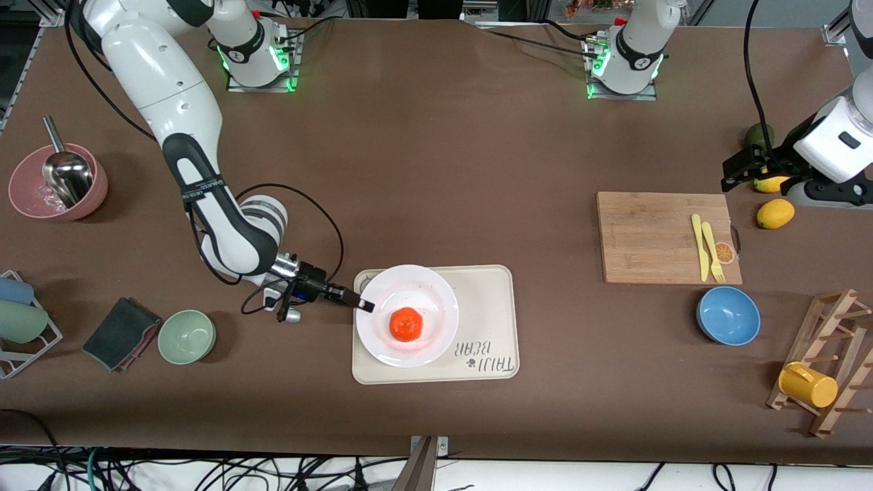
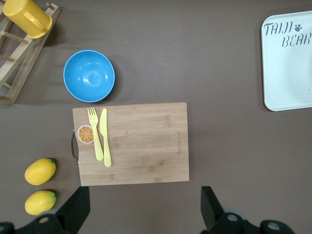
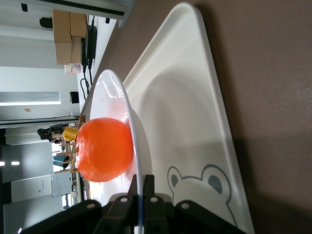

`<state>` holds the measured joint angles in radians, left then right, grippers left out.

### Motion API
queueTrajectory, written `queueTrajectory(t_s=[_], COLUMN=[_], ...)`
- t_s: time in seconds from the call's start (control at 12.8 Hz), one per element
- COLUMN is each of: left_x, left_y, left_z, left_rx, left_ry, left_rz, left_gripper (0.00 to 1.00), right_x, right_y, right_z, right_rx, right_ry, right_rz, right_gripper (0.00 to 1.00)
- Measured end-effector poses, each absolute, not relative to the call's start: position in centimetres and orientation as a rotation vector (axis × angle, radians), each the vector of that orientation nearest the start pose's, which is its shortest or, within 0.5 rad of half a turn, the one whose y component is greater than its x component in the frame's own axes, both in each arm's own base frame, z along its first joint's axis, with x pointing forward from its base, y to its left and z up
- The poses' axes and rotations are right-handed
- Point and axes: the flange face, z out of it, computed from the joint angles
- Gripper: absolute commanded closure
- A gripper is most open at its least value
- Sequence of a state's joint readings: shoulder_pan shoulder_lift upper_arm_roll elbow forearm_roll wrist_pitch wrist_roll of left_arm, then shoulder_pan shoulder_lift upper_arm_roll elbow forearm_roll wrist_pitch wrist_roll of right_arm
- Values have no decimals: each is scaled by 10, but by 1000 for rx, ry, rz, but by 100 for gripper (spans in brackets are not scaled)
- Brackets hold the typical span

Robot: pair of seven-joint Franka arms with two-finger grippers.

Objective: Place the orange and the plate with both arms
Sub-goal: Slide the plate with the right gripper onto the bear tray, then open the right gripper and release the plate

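Gripping the plate [image 1: 407, 315] rim, the right gripper [image 1: 365, 305] held it over the tray [image 1: 491, 300].
The orange [image 1: 406, 324] sat on it; the left gripper [image 2: 144, 207] hung open above the board [image 2: 141, 146].

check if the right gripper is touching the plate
Touching. In the right wrist view the right gripper has its fingers shut on the rim of the plate, the edge running between them. The front view agrees.
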<state>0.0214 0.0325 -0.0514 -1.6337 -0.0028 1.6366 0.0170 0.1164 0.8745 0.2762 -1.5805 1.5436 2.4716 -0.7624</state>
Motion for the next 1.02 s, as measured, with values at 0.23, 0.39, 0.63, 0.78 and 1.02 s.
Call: queueTrajectory(t_s=[0.23, 0.39, 0.63, 0.78, 1.02], left_x=[567, 567, 568, 568, 568], left_y=[-17, -17, -17, -17, -17], left_z=[582, 582, 582, 582, 581], left_rx=[-3145, -3145, -3145, -3145, -3145], left_ry=[73, 73, 74, 74, 75], left_rz=[46, 46, 46, 46, 49], left_gripper=[0, 0, 0, 0, 0], right_x=[646, 642, 642, 642, 644], right_y=[253, 261, 262, 262, 258], right_z=[127, 121, 121, 121, 121], right_rx=[-2041, -2045, -2046, -2046, -2050], right_ry=[297, 290, 287, 286, 288], right_rz=[-157, -145, -145, -146, -152], right_gripper=[100, 100, 80, 77, 34])
